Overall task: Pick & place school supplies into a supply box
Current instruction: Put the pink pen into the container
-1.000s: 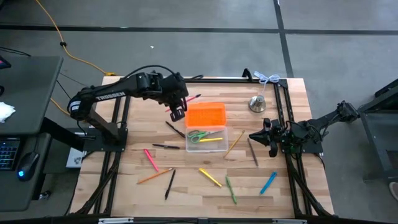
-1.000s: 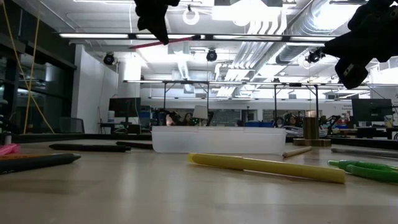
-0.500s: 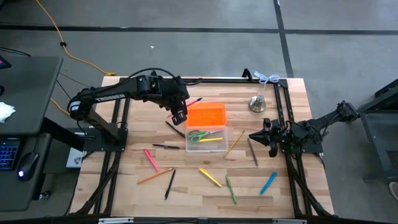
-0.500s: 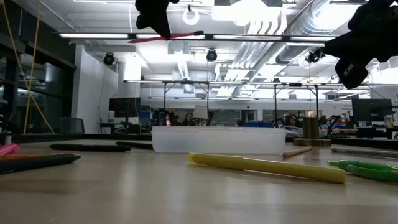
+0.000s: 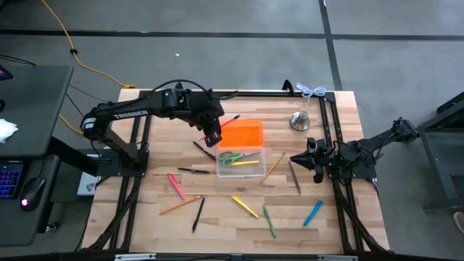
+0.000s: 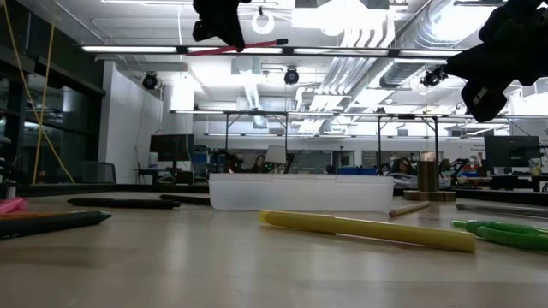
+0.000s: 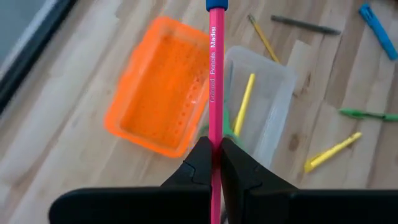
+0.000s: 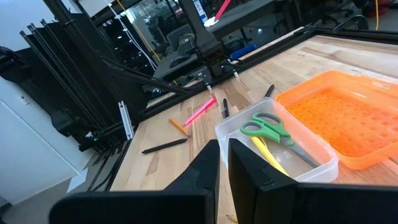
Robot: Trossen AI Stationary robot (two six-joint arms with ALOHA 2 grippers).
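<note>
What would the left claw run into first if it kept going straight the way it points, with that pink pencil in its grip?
Probably the supply box: the left claw, shut on the pink pencil, aims down at the seam between the clear tray and its orange lid. How far above it hangs is unclear.

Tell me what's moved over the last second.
The left gripper, shut on the pink pencil, has carried it rightward, high above the table toward the supply box with its open orange lid. The right gripper stayed parked, shut and empty, and the loose supplies haven't shifted.
</note>
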